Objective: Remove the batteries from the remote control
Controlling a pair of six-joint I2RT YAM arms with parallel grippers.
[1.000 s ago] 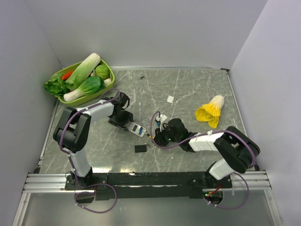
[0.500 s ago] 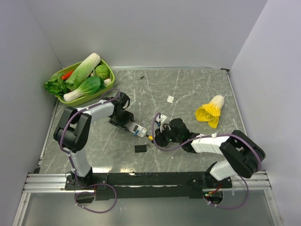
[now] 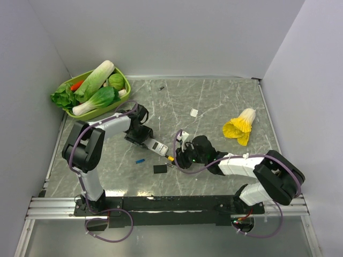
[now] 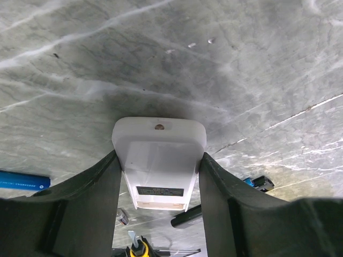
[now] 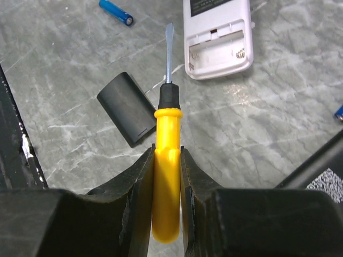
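Grips: left end effector (image 4: 159, 184) at middling width, clamped on both long sides of the white remote control (image 4: 159, 155), which is held tilted, its top end raised off the grey marble tabletop (image 3: 225, 96). The right end effector (image 5: 167, 160) is narrow, pinched on the yellow handle of a flathead screwdriver (image 5: 167, 128).

Right wrist view: remote at top right of frame, back side up. The battery bay (image 5: 217, 53) is uncovered and looks empty: contacts show, no cells inside. Blade points to the top of the frame. Its tip is just left of the remote's near end, outside the bay and not touching. The remote's long axis runs roughly parallel to the blade, slightly tilted. A black cover plate (image 5: 128, 108) lies flat at left centre, just beside the screwdriver collar.

A blue battery (image 5: 116, 12) is loose on the tabletop at upper left, up and left of the blade tip, long axis diagonal. In the top view it sits left of centre, below-left of the remote.

Right arm looks the freer one to act, since the left is busy holding the remote.

There is a cropped blue bit at the right edge; can't tell if it's a cell. No yellow cell is visible.

Judgement: bay likely cleared.
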